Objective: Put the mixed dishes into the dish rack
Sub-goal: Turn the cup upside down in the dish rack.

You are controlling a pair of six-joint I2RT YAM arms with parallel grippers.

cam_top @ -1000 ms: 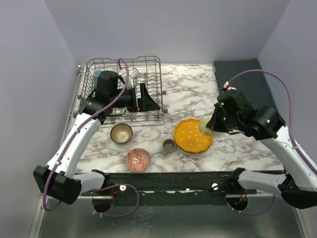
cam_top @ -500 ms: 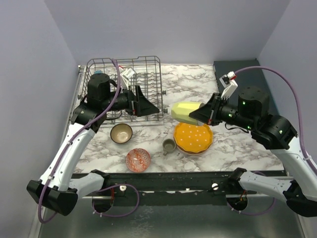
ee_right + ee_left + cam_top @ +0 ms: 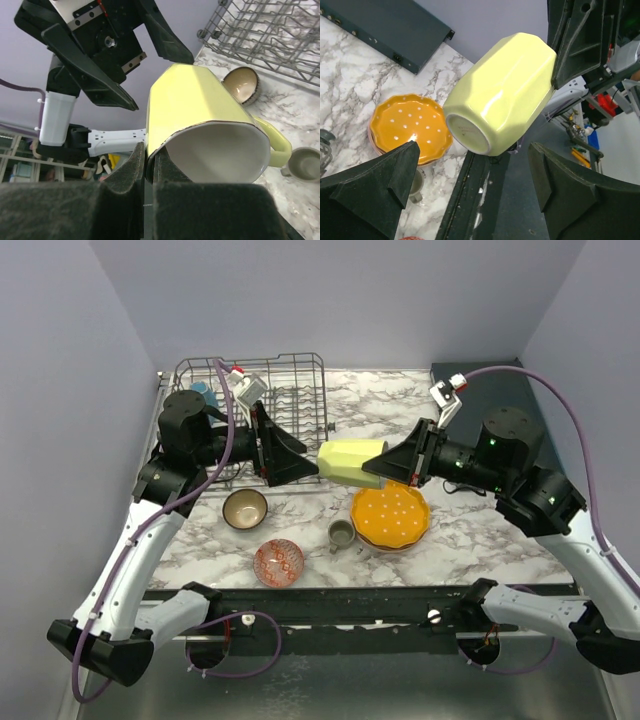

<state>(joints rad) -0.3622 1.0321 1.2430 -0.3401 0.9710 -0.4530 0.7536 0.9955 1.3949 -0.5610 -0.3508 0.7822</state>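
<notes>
Marble tabletop (image 3: 400,420), lilac walls (image 3: 340,300); right gripper (image 3: 378,472) pinches yellow-green mug (image 3: 345,461), left gripper (image 3: 308,460) gapes.

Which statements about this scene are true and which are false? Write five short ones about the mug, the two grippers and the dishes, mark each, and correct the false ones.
1. The right gripper is shut on the rim of the yellow-green mug. True.
2. The left gripper grips the mug too. False: it is open and does not touch the mug.
3. The orange white-dotted plate stands in the dish rack. False: it lies on the marble table.
4. The small grey cup stands beside the orange plate. True.
5. The dark brown bowl lies nearer the rack than the red-patterned bowl. True.
</notes>
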